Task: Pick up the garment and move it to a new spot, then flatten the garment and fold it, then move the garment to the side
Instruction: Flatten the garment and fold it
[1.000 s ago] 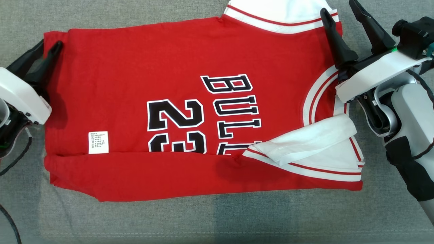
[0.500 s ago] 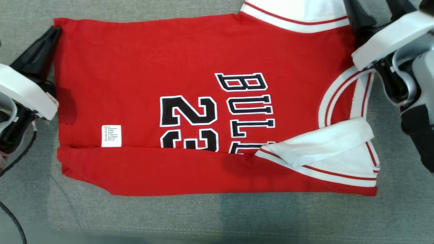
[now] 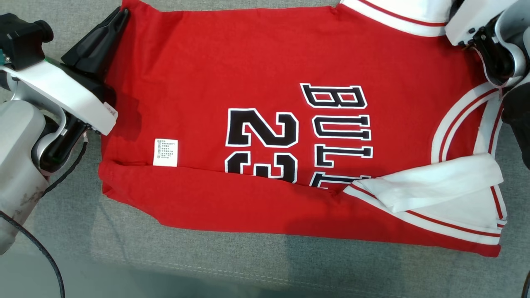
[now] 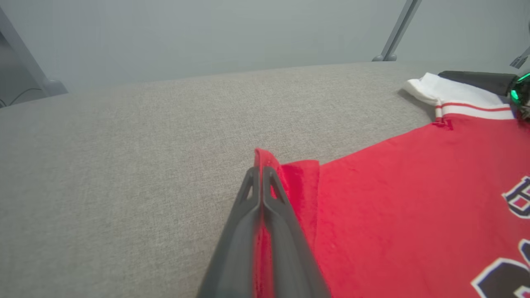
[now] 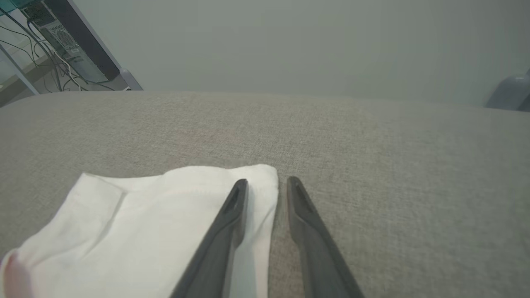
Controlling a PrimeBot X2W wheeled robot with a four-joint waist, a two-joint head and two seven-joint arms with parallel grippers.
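Observation:
The garment (image 3: pixel 265 62) is a red jersey with white sleeves, black "BULLS 23" print and a white label (image 3: pixel 166 152), spread flat on the grey cushion with its near long edge folded over. My left gripper (image 3: pixel 122 12) is shut on the far left hem corner; in the left wrist view red cloth (image 4: pixel 302 186) sits pinched between the closed fingers (image 4: pixel 258 170). My right gripper (image 5: pixel 267 181) has its jaws apart, astride the edge of the far white sleeve (image 5: pixel 145 223). The right arm's white wrist (image 3: pixel 472 16) stands at the top right.
Grey fabric cushion (image 3: pixel 248 269) reaches beyond the garment on every side, with a stitched seam near the front. A black cable (image 3: pixel 45 256) hangs at the lower left. Past the far edge stand a computer tower with cables (image 5: pixel 62 37) and a metal leg (image 4: pixel 397 31).
The left gripper's fingers have closed on the hem corner. The whole head picture has shifted, so the camera moved; the right gripper's fingertips have left the top of it.

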